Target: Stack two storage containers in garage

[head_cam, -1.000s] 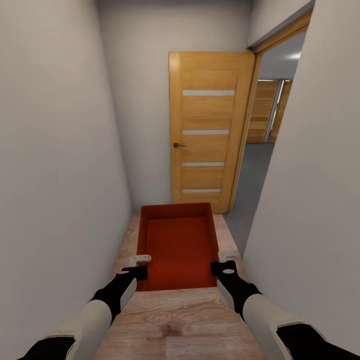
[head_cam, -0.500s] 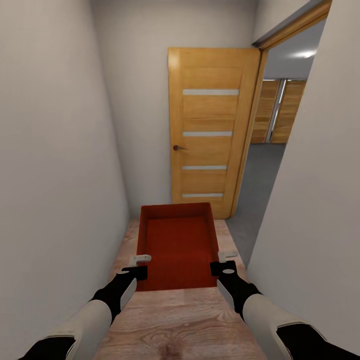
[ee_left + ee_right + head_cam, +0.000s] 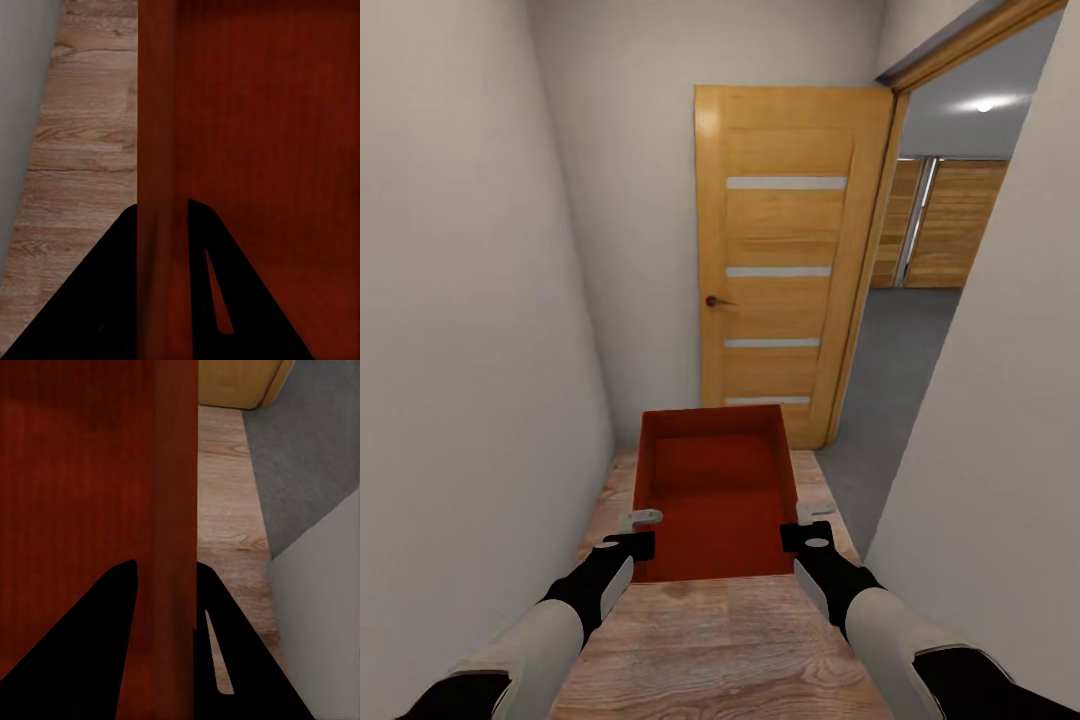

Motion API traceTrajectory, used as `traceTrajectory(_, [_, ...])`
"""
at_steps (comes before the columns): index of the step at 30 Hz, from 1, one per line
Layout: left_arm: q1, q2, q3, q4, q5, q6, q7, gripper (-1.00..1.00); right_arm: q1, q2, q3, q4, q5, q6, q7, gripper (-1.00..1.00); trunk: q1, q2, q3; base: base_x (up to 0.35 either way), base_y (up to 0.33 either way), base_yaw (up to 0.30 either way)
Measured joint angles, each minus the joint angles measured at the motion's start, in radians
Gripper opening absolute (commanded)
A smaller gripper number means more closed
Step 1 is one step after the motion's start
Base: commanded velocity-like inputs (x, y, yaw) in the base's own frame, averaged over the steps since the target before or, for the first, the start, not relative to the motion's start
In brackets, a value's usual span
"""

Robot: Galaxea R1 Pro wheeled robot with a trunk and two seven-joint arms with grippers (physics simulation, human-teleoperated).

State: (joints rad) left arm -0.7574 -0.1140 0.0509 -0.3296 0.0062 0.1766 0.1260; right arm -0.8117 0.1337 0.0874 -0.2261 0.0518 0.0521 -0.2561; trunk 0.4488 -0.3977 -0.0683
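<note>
Storage container [image 3: 715, 490]: one red-orange rectangular box, low straight walls, flat bottom, empty inside. It was carried level between the two arms, long axis pointing toward the door, above the wood-plank floor [image 3: 710, 640] of a narrow hallway.

Left end effector [image 3: 640, 532]: clenched on the container's left wall near the corner closest to the robot. In the left wrist view the wall [image 3: 156, 180] ran between the two dark fingers [image 3: 97, 300], one inside the box and one outside.

Right end effector [image 3: 812, 524]: clenched on the container's right wall, likewise near the closest corner. In the right wrist view the wall [image 3: 176, 510] passed between its dark fingers [image 3: 90, 645].

Door [image 3: 785, 260]: orange wood, four narrow pale horizontal inserts, dark knob [image 3: 712, 300] on its left edge. It stood beyond the container's far end, swung open against the end wall.

Doorway [image 3: 935, 300]: just right of the door, opening onto a room with a grey floor [image 3: 890, 370]. Orange-wood panels [image 3: 955, 225] stood at that room's far side; a ceiling light [image 3: 985, 104] glowed above.

Hallway walls [image 3: 470, 330]: plain pale grey, close on both sides of the container.
</note>
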Motion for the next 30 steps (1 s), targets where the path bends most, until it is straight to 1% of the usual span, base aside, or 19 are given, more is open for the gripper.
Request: traceTrajectory(30, [0.0,0.0,0.0,0.0,0.0,0.0,0.0,-1.0,0.0,0.0,0.0,0.0,0.0,0.0,0.0,-1.0,0.0,0.0,0.0,0.323,0.0,0.0])
